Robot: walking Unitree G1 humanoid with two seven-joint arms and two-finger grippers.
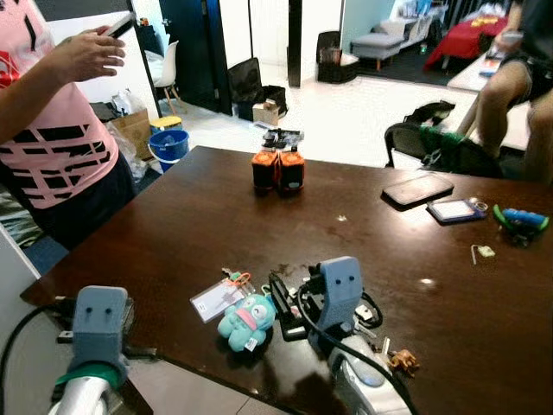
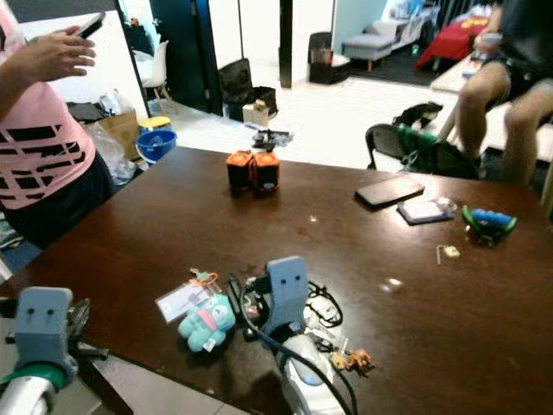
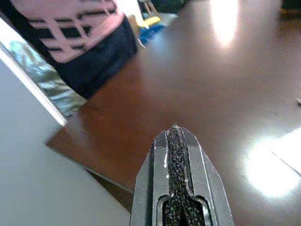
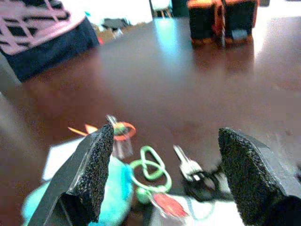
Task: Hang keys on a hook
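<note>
Two grippers, right gripper spread wide above keys, left gripper pressed together, no legible writing

A dark brown wooden table takes up the near ground, glossy with glare spots. Beyond it, toward 12 o'clock, pale floor tiles run to a dark doorway. At 10 o'clock stands a white chair — at 1 o'clock, a grey sofa (brightly daylit).
</note>
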